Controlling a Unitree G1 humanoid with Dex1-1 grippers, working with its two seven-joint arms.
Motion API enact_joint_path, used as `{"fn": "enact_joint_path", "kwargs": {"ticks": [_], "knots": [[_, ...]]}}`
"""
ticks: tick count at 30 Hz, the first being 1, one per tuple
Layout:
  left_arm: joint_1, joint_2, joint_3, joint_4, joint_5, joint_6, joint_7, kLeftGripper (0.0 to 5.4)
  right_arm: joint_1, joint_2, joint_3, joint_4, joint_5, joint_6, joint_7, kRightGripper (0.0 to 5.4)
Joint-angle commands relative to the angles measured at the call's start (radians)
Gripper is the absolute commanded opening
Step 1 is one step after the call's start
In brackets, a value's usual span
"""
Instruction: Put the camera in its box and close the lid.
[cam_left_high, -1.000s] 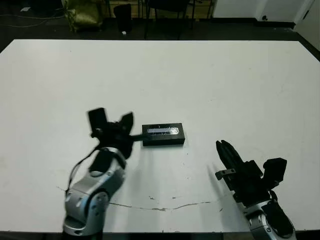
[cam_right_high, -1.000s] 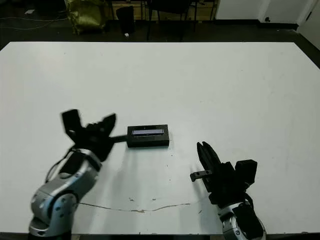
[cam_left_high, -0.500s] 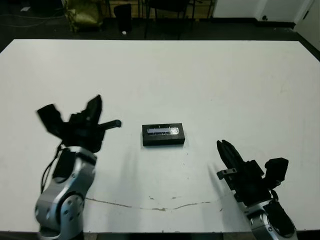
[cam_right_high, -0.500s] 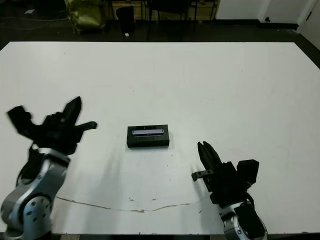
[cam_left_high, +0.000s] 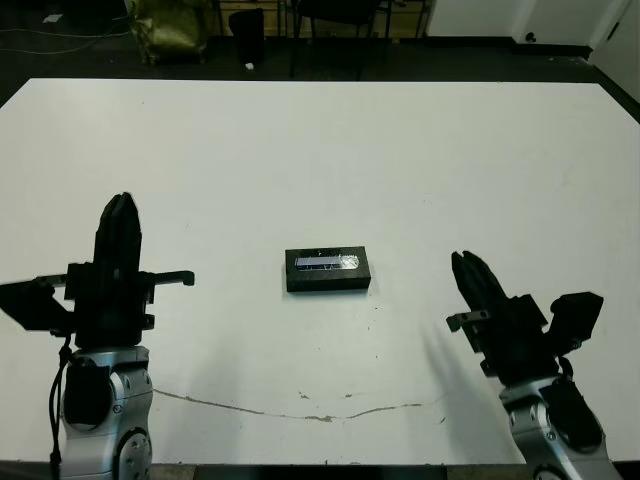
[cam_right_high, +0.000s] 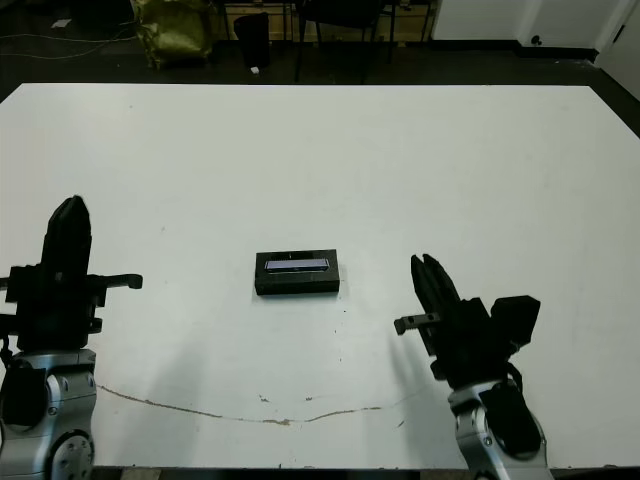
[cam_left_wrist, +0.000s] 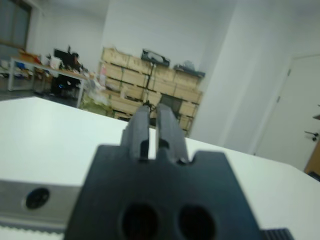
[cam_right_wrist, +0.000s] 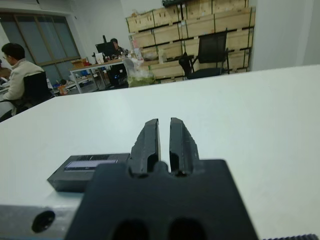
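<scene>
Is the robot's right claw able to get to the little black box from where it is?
Probably yes. The closed box lies alone mid-table, and only bare white table separates it from the right claw, which is shut and holds nothing. Nothing blocks the way.
</scene>
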Motion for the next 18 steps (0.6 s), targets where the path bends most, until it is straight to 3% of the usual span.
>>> {"fn": "enact_joint_path", "kwargs": {"ticks": [1,4,9,18], "knots": [[-0.01,0.025,0.011,0.0,0.007,0.062,0.028,0.01,-0.029,-0.003,-0.005,0.049,-0.024,-0.011,-0.007,0.0],[-0.024,0.06,0.029,-0.047,0.001,0.157,0.054,0.01,-0.056,0.008,-0.006,0.062,-0.037,-0.003,-0.03,0.0],[-0.054,0.125,0.072,-0.126,-0.073,0.333,0.074,0.01,-0.11,0.012,-0.016,0.116,-0.041,-0.035,-0.02,0.0],[-0.081,0.184,0.08,-0.178,-0.122,0.481,0.068,0.01,-0.123,0.015,-0.009,0.146,-0.048,-0.047,-0.018,0.0]]}}
